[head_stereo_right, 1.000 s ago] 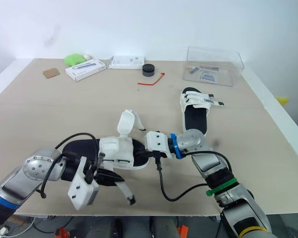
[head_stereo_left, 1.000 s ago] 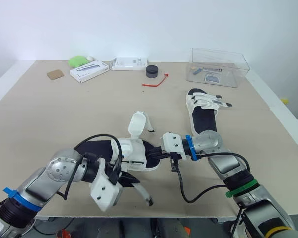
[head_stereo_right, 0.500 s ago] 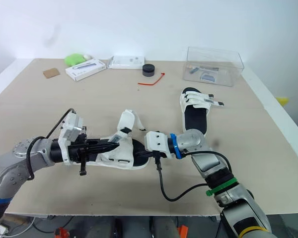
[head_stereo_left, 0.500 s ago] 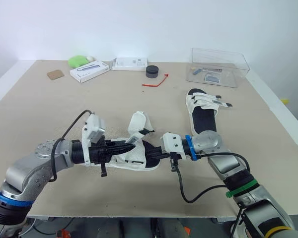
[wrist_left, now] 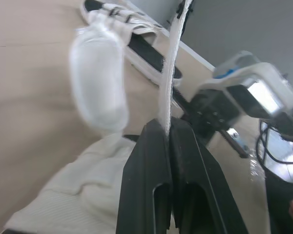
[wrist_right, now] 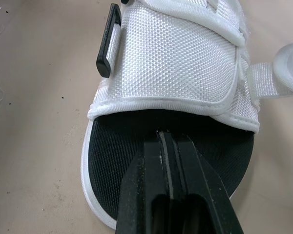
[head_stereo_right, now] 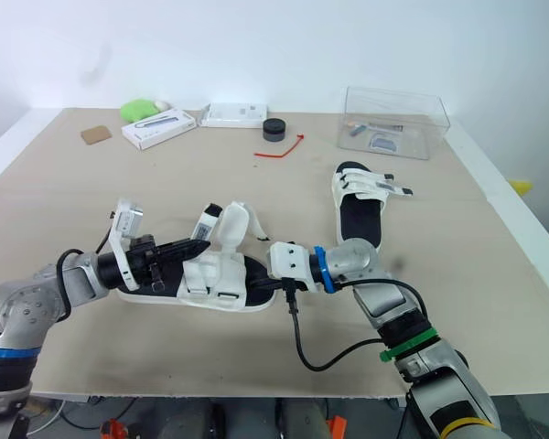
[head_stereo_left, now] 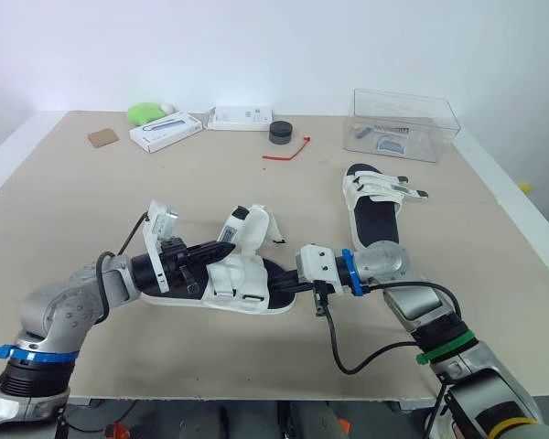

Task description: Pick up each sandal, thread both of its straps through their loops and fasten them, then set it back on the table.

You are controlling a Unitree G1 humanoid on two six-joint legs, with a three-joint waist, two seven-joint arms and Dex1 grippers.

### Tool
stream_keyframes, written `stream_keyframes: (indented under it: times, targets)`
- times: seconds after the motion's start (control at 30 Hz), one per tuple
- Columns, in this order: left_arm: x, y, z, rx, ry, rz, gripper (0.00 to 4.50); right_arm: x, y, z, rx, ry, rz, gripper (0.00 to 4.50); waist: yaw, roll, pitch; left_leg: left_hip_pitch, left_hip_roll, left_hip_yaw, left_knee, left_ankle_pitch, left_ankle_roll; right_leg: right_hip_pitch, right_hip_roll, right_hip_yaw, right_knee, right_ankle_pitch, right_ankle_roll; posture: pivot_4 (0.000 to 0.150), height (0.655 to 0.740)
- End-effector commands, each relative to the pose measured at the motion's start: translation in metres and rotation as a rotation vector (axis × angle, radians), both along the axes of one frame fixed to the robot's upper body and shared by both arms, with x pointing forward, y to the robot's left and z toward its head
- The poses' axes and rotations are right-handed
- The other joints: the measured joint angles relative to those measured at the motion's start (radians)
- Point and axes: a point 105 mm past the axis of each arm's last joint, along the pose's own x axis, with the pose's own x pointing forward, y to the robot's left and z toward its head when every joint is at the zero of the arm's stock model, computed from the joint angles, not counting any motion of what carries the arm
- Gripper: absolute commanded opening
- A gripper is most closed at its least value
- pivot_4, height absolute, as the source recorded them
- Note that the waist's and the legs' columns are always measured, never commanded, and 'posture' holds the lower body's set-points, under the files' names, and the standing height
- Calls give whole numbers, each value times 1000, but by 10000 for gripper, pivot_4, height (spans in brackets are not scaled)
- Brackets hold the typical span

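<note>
The near sandal (head_stereo_left: pixel 242 283), white with a black footbed, lies on the table in front of me. My left gripper (head_stereo_left: pixel 225 248) reaches in from the sandal's heel side and is shut on one of its white straps (wrist_left: pixel 172 73), held up off the sandal. The wide padded flap (head_stereo_left: pixel 252 228) stands raised beside it. My right gripper (head_stereo_left: pixel 288 286) is shut on the toe end of the sole (wrist_right: pixel 117 161). A black loop (wrist_right: pixel 107 46) shows at the edge of the front band. The second sandal (head_stereo_left: pixel 375 206) lies farther off to the right, straps across it.
A clear plastic box (head_stereo_left: pixel 401 123) stands at the back right. Along the back lie a black round object (head_stereo_left: pixel 280 132), a red tie (head_stereo_left: pixel 288 151), two white boxes (head_stereo_left: pixel 164 131) (head_stereo_left: pixel 240 117), a green object (head_stereo_left: pixel 144 112) and a brown square (head_stereo_left: pixel 102 138). The table's front edge (head_stereo_left: pixel 256 399) is close.
My left arm swung up from the table's front edge to the sandal's heel side, carrying the strap up over the sandal. The right gripper stayed on the toe.
</note>
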Motion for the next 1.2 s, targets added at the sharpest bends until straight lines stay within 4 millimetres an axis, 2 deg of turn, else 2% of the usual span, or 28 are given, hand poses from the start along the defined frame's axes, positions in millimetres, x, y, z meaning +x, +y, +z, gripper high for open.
stream_keyframes:
  times: [0.03, 0.33, 0.53, 0.63, 0.7, 0.9, 1.07, 1.2]
  targets:
    - [12, 15, 7, -29, -40, 105, 240, 0, -14, -18, -84, 37, -42, 0, 0, 0, 0, 0, 0, 0, 0, 0, 0, 0, 0, 0, 0, 0, 0, 1500, 7400]
    - [20, 9, 1, -54, -29, 134, 240, -1, -14, -17, -83, 37, -41, 0, 0, 0, 0, 0, -1, -1, 0, 0, 0, 0, -1, 0, 0, 0, 0, 1500, 7400]
    - [16, 0, 11, -72, -56, 73, 240, -2, -14, -18, -86, 38, -43, 0, 0, 0, 0, -1, -1, -1, 0, 0, 0, 1, -2, 0, 0, 0, 0, 1500, 7400]
    - [8, -7, 26, -124, -55, -8, 240, -2, -14, -18, -85, 39, -45, 0, 0, -1, 0, -1, -1, -1, 0, 0, 0, 1, -2, 0, 0, 0, 0, 1500, 7400]
    - [9, -8, 28, -144, -45, -14, 240, -2, -14, -18, -85, 39, -45, 0, 0, 0, 0, -1, -1, -1, 0, 0, 0, 1, -2, 0, 0, 0, 1, 1500, 7400]
    - [13, -11, 24, -153, -20, -23, 240, -1, -13, -18, -83, 36, -47, 0, 0, 0, 0, -1, -1, -2, 0, 0, 0, 1, -2, 0, -1, 0, 1, 1500, 7400]
    - [24, -8, 20, -178, -2, 21, 240, -2, -13, -18, -83, 35, -48, 0, 0, -1, 0, -1, -1, -2, 0, 0, 0, 1, -2, 0, -1, 0, 1, 1500, 7400]
    - [30, -4, 4, -146, 33, 49, 240, -2, -13, -18, -83, 36, -52, 0, 0, -1, 0, -1, -1, -2, 0, 0, 0, 0, -1, 0, -1, 0, 1, 1500, 7400]
